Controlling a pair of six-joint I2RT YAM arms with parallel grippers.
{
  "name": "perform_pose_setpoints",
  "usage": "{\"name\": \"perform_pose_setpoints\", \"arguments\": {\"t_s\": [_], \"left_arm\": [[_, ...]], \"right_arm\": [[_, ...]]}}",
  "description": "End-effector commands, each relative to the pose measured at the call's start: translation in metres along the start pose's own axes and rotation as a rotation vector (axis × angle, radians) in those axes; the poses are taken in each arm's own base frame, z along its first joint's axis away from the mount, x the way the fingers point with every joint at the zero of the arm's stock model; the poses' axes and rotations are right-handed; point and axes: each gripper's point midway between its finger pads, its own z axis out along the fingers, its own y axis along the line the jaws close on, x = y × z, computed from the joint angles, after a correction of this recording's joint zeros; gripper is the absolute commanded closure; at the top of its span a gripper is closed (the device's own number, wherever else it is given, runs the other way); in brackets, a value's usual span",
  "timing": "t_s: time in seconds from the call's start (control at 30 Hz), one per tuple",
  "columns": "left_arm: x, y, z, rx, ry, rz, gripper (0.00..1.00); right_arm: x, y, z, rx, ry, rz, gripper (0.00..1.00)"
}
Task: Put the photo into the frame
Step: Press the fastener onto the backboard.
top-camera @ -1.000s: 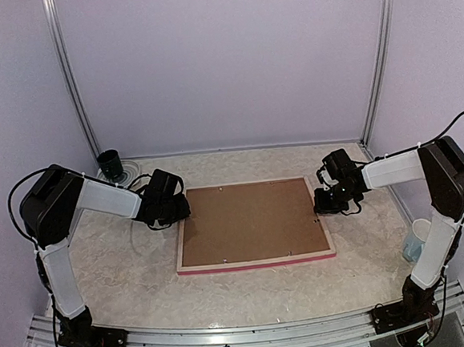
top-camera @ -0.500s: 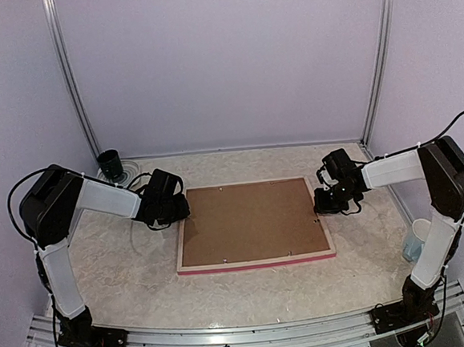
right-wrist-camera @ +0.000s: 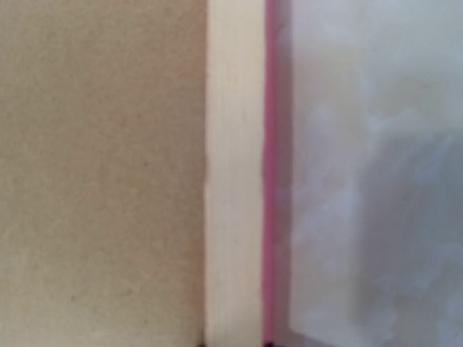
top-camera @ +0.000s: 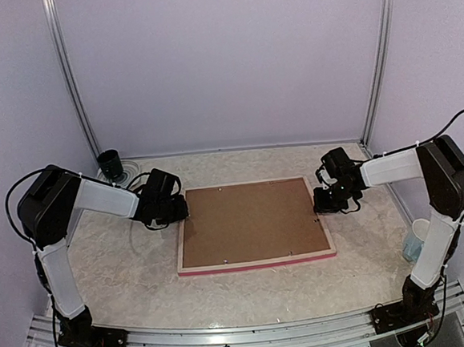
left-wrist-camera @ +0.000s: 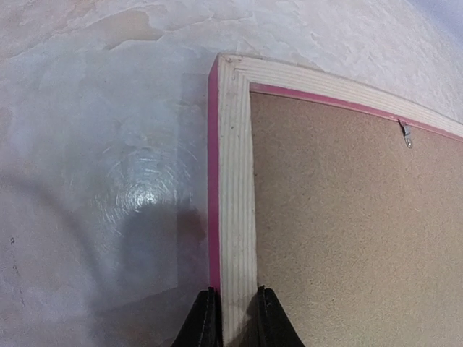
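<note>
The frame [top-camera: 255,262] lies face down on the table, pale wood back up and pink edge showing along the front. The brown backing board [top-camera: 248,220] fills it. The photo is hidden. My left gripper [top-camera: 179,212] is shut on the frame's left rail. In the left wrist view its two black fingers [left-wrist-camera: 206,322] straddle the wood rail [left-wrist-camera: 237,181], the gripper [left-wrist-camera: 237,318] closed on it. My right gripper [top-camera: 321,203] is at the frame's right rail [right-wrist-camera: 233,181]. Only its tips show at the bottom of the blurred right wrist view, the gripper [right-wrist-camera: 235,344] on both sides of the rail.
A black cup [top-camera: 109,163] stands at the back left corner. A pale cup with blue inside [top-camera: 415,239] stands by the right arm. A small metal clip [left-wrist-camera: 407,134] holds the backing board. The table is pale marbled [top-camera: 127,270], with walls close around it.
Both grippers have shifted very slightly while holding the frame's side rails. The frame has hardly moved.
</note>
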Motion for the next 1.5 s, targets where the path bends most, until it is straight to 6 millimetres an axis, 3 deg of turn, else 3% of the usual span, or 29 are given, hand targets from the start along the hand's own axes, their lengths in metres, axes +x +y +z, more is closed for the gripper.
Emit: {"name": "perform_pose_setpoints", "arguments": {"t_s": [0.0, 0.37, 1.23, 1.47], "left_arm": [[0.007, -0.022, -0.011, 0.113, 0.058, 0.060, 0.84], [0.022, -0.019, -0.007, 0.115, 0.150, 0.164, 0.84], [0.013, -0.031, -0.013, 0.175, 0.267, 0.332, 0.88], [0.014, -0.035, -0.015, 0.197, 0.295, 0.349, 0.82]], "right_arm": [[0.006, 0.011, 0.008, -0.044, 0.038, -0.021, 0.98], [0.006, 0.012, 0.008, -0.047, 0.037, -0.020, 0.98], [0.007, 0.012, 0.014, -0.049, 0.046, -0.026, 0.98], [0.005, 0.012, 0.013, -0.050, 0.042, -0.026, 0.98]]}}
